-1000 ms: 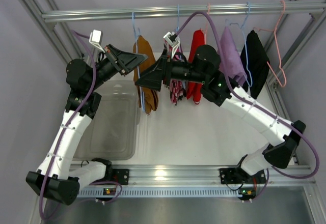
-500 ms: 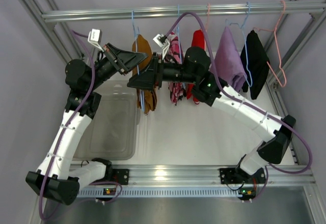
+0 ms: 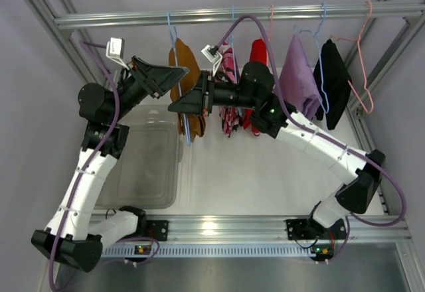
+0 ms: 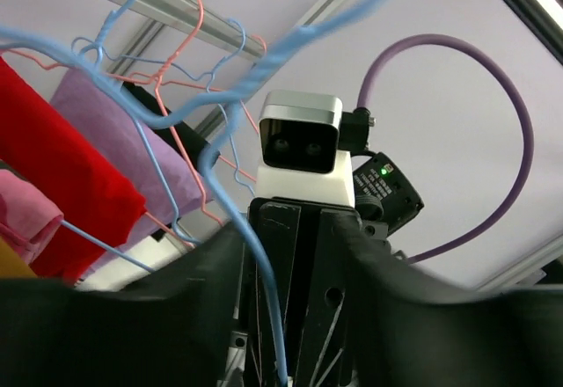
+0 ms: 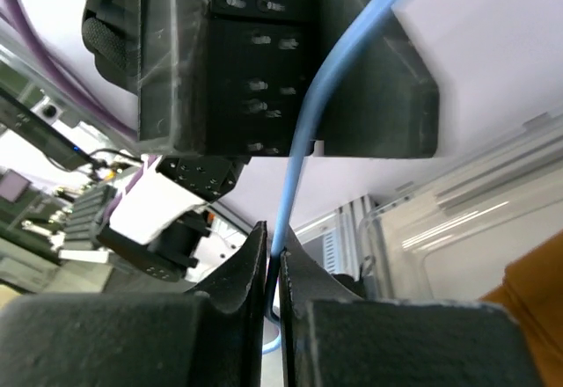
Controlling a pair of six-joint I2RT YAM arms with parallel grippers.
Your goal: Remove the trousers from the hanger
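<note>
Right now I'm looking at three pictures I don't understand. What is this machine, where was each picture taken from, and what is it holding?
These are two robot arms bolted to the near edge of a table. The wide picture looks down from above and behind them. The other two come from a camera on each wrist. Clothes hang on wire hangers from a rail. The mustard trousers hang on a light-blue hanger. The right gripper is pinched shut on that hanger's wire. The left gripper is up at the trousers, its jaws apart with the wire between them. A clear plastic bin stands on the table.
</note>
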